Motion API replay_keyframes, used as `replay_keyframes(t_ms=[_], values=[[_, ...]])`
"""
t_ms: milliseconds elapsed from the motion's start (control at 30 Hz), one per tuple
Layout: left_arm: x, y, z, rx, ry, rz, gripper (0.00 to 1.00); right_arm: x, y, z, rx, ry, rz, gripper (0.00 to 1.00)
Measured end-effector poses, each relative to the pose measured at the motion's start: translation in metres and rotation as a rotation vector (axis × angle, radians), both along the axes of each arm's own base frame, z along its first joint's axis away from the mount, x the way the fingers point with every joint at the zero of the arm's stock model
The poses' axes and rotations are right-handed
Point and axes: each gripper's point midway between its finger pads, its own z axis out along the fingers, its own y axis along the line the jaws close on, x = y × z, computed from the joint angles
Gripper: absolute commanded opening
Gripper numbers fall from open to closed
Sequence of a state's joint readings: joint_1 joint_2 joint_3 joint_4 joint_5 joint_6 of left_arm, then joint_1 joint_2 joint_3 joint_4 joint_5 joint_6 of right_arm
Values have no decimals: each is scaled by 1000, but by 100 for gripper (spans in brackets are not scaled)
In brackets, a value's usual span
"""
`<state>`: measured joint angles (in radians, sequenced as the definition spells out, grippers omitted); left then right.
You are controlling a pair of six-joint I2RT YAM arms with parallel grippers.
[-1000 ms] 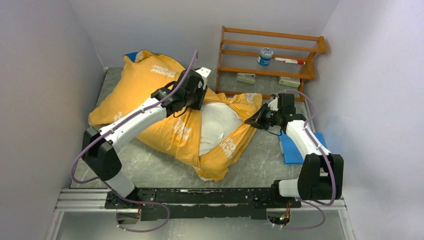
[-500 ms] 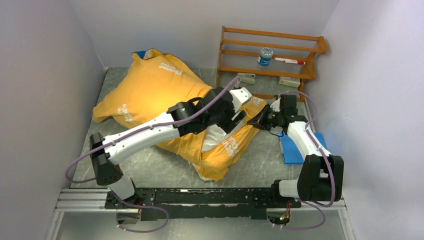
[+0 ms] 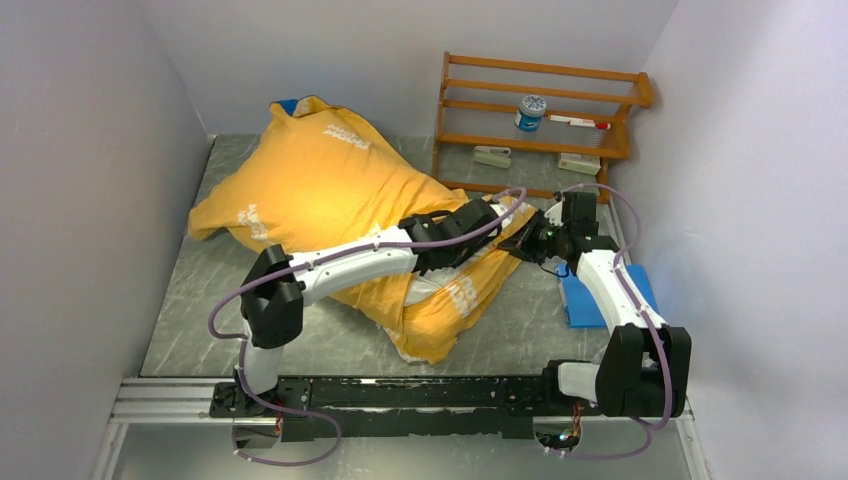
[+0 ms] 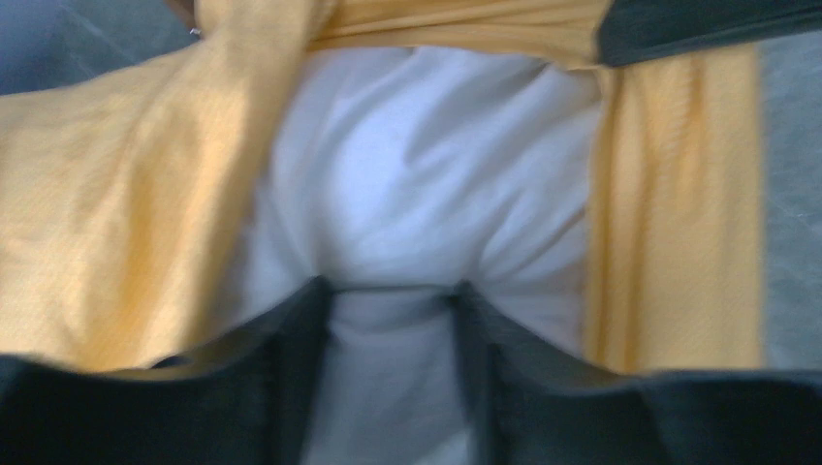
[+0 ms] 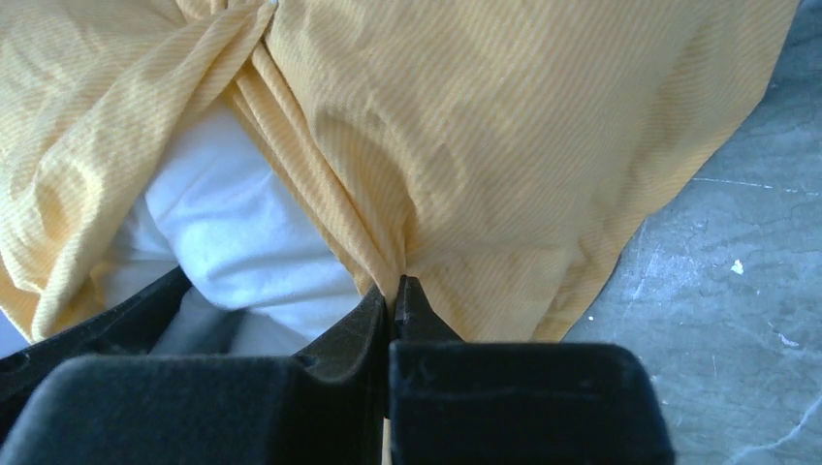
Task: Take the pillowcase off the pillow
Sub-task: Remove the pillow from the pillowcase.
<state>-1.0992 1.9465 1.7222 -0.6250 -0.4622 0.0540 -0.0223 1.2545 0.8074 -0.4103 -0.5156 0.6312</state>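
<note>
pillowcase (image 3: 320, 190): yellow-orange face with white lettering up. It lies diagonally on the table (image 3: 190, 320), from the far left toward the near right. A blue corner shows at its far end. The open end points toward the right arm.
pillow (image 4: 417, 174): mostly inside the pillowcase. Plain white fabric is exposed at the open end, between the two grippers.
left gripper (image 4: 388, 291): reaches across the pillowcase to the open end. Its fingers (image 4: 291, 349) stand apart and press into the pillow, with a bulge of white fabric between them. Whether that fabric is clamped cannot be told.
right gripper (image 5: 395, 283): jaws together, pinching a gathered fold of the yellow-orange edge at the opening.
wooden rack (image 3: 540, 97): far right, against the back wall, just behind the open end of the pillowcase.
jar (image 3: 531, 112): upright on a shelf of the wooden rack; blue label, pale lid.
marker (image 3: 580, 122): lies flat on the same shelf, just beside the jar.
blue pad (image 3: 578, 305): flat on the table at the right edge, partly under the right arm, apart from the pillowcase.
</note>
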Motion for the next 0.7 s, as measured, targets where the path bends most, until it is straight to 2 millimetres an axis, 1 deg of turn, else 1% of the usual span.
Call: replay_keyframes(t_ms=[33,133,233,333,400,467,567,600,667,700], values=[[3,3,0,-2,-6,24,6,0,0,0,0,2,-4,0],[15,15,0,-14,-16,113,5,-1,-1,0,1,5,-19,0],[22,29,-7,-40,-4,169,5,0,-3,0,-4,7,-35,0],[17,40,-7,-88,5,170,5,0,-5,-2,-12,18,-48,0],[9,48,-4,-129,13,153,5,-1,-3,-2,-6,22,-37,1],[1,54,-1,-160,19,136,5,-4,2,-1,14,17,3,8],[-8,66,-1,-191,27,124,5,-8,14,4,60,-5,86,33],[-10,69,-1,-194,29,125,5,-10,16,6,66,-15,111,40],[-12,75,0,-205,34,134,5,-13,22,7,60,-30,156,45],[-13,76,1,-213,37,140,10,-14,25,8,55,-36,173,49]])
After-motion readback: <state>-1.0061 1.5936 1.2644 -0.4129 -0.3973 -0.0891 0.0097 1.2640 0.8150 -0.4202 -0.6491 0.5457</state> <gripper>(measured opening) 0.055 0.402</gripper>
